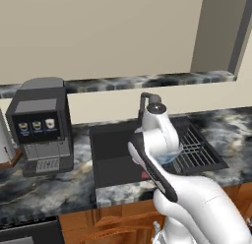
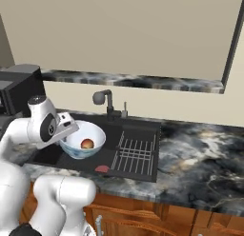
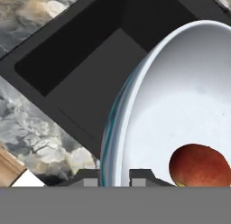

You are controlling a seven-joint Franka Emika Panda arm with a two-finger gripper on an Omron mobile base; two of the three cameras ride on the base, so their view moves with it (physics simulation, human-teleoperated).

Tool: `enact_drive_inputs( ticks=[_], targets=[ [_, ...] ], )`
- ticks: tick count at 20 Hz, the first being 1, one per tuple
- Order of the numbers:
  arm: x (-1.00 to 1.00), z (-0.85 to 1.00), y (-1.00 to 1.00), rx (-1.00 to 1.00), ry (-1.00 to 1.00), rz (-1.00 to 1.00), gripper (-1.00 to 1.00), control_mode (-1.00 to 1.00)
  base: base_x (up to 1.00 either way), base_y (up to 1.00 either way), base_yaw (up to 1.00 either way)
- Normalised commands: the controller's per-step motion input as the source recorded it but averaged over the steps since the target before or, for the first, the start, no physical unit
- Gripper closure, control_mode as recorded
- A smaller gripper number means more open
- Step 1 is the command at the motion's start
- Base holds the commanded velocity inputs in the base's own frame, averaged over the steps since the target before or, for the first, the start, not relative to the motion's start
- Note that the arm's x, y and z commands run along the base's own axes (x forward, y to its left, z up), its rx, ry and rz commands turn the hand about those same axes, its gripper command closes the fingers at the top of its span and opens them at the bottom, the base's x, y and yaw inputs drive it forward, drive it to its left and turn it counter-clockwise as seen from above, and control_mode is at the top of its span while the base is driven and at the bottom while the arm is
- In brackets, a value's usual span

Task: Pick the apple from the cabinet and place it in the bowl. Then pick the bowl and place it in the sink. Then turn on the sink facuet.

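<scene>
Gripper (image 3: 114,175) clamped on the rim of the bowl (image 2: 83,140), one finger either side of the wall in the hand view. Bowl held over the sink (image 2: 57,154), beside the ridged rack. Right base view shows the apple (image 2: 87,143) lying in the bowl; in the left base view the arm hides most of it. Sink facuet (image 2: 106,103) behind. Marbled dark surface (image 2: 200,154), beige wall, coffee machine (image 1: 42,127) to the left.
</scene>
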Motion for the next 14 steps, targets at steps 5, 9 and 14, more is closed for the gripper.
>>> enact_drive_inputs(
  ticks=[5, 9, 14],
  targets=[
    [0.92, -0.53, 0.22, 0.00, 0.09, -0.10, 1.00, -1.00, 0.00, 0.00, 0.00],
    [0.76, -0.63, 0.09, 0.00, 0.03, -0.08, 1.00, -1.00, 0.00, 0.00, 0.00],
    [0.76, -0.61, 0.06, 0.00, 0.06, -0.09, 1.00, -1.00, 0.00, 0.00, 0.00]
  ],
)
